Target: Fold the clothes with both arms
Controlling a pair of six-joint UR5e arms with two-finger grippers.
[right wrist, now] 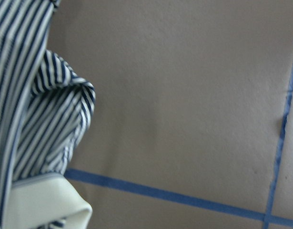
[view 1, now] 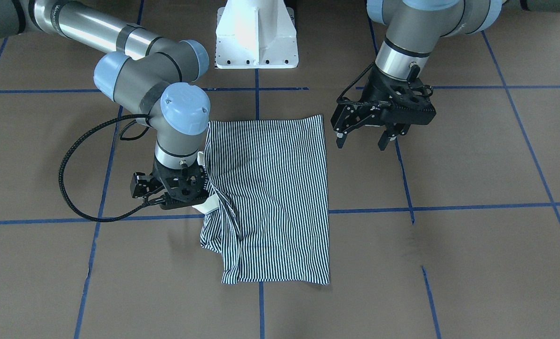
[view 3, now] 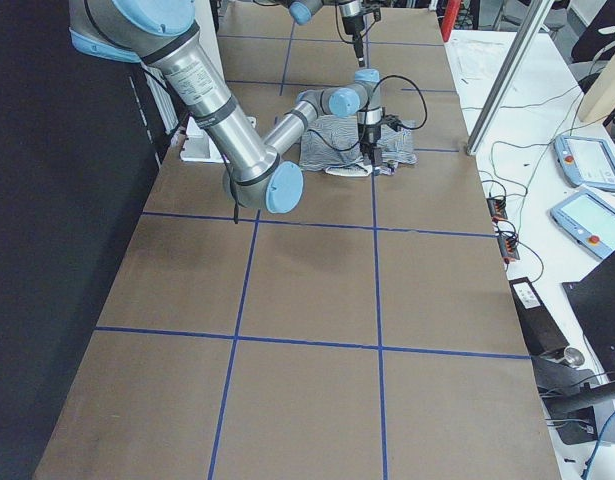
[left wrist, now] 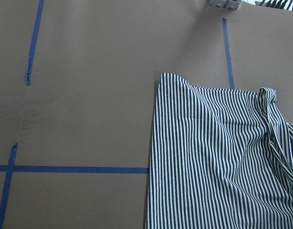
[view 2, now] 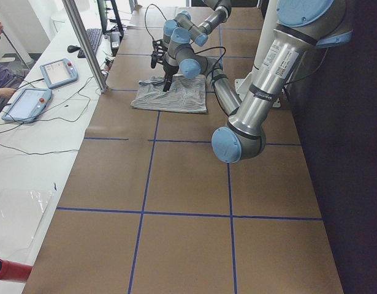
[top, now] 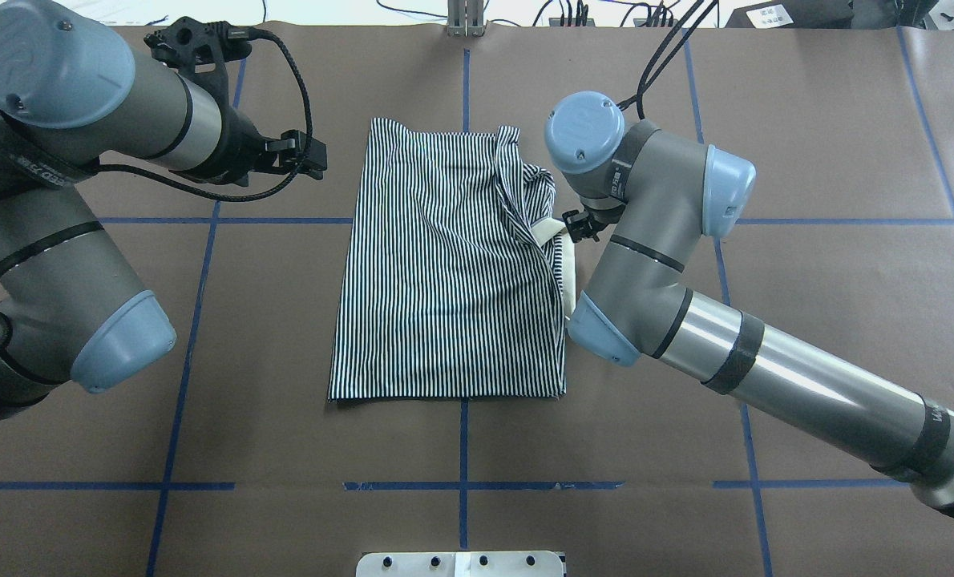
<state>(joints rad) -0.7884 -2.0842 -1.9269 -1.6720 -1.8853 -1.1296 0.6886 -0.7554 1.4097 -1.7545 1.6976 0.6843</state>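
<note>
The thin-striped navy-and-white polo shirt [top: 445,280] lies folded into a flat rectangle on the table [top: 806,120], whose matte brown paper is crossed by blue tape lines [top: 276,220]. At the shirt's rumpled edge, by the stiff cream collar [top: 567,268], the right hand [view 1: 179,195] sits low; its grip cannot be told. Farther off, the left hand [view 1: 361,141] hangs beside the cloth, black fingers [view 1: 383,140] apart and empty.

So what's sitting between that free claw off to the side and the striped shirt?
Nothing. Only bare brown table lies between the left gripper and the shirt, clearest in the front-facing view.
</note>
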